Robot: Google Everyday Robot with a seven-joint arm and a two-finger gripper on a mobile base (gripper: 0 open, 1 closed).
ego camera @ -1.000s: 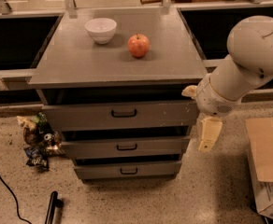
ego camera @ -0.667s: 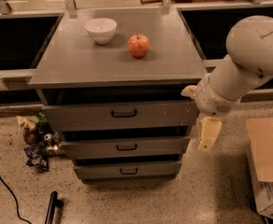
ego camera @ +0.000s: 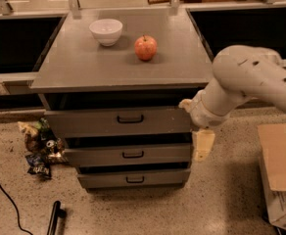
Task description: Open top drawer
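Camera view, gripper (ego camera: 203, 145) just beside top drawer (ego camera: 84, 122) lower rt corner, jaws' state unclear

Hand (ego camera: 203, 144) near top drawer (ego camera: 84, 123), right side

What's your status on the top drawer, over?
Cream pincer hangs low off the right end of the wide grey top drawer. Its black loop handle not gripped. Brown cardboard box on floor at right.

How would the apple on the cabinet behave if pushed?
The apple is round and stands free on the flat cabinet top, so it would probably roll. It looks firm and smooth, so perhaps slippery to grip. The gripper hangs off the right end of the top drawer, away from the apple.
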